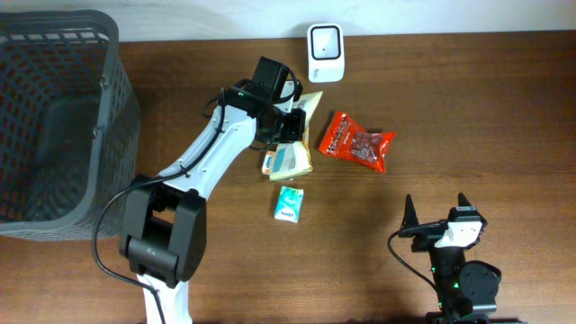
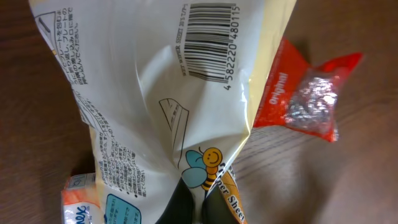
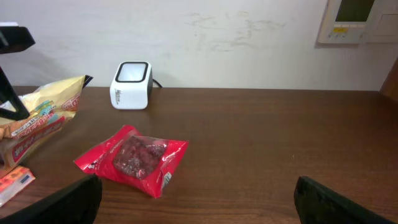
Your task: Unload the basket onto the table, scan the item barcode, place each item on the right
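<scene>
My left gripper is shut on a cream-yellow snack bag, a little in front of the white barcode scanner. In the left wrist view the bag fills the frame, pinched at its lower end between my dark fingers. Its white back panel faces the camera with the barcode and a bee drawing. The right wrist view shows the bag at the left and the scanner against the wall. My right gripper sits open and holds nothing near the front edge, with both fingertips wide apart.
A red snack packet lies right of the held bag. Just below the bag lies an orange-and-white packet, and nearer the front a small teal packet. A dark mesh basket fills the left side.
</scene>
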Controlling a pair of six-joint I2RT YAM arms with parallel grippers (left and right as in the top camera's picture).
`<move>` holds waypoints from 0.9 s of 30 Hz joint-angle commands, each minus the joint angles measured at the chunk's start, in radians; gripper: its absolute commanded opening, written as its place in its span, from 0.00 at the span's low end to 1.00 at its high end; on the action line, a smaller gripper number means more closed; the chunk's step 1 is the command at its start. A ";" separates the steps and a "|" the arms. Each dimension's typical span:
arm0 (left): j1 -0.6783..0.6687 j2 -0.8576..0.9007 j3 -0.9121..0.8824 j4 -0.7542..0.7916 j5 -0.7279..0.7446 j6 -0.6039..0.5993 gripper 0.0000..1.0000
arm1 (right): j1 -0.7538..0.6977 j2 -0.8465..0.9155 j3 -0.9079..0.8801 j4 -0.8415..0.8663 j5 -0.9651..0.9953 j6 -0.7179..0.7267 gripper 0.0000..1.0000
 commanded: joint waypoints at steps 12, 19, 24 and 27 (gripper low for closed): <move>-0.046 -0.076 0.046 0.034 0.374 -0.039 0.00 | 0.006 -0.002 -0.006 -0.006 0.006 -0.006 0.98; -0.162 -0.076 0.046 0.042 0.460 -0.039 0.00 | 0.006 -0.002 -0.006 -0.006 0.006 -0.006 0.99; -0.202 -0.076 0.046 0.058 0.460 -0.038 0.00 | 0.006 -0.002 -0.006 -0.006 0.006 -0.006 0.98; -0.216 -0.076 0.046 0.081 0.473 -0.039 0.00 | 0.006 -0.002 -0.006 -0.006 0.006 -0.006 0.98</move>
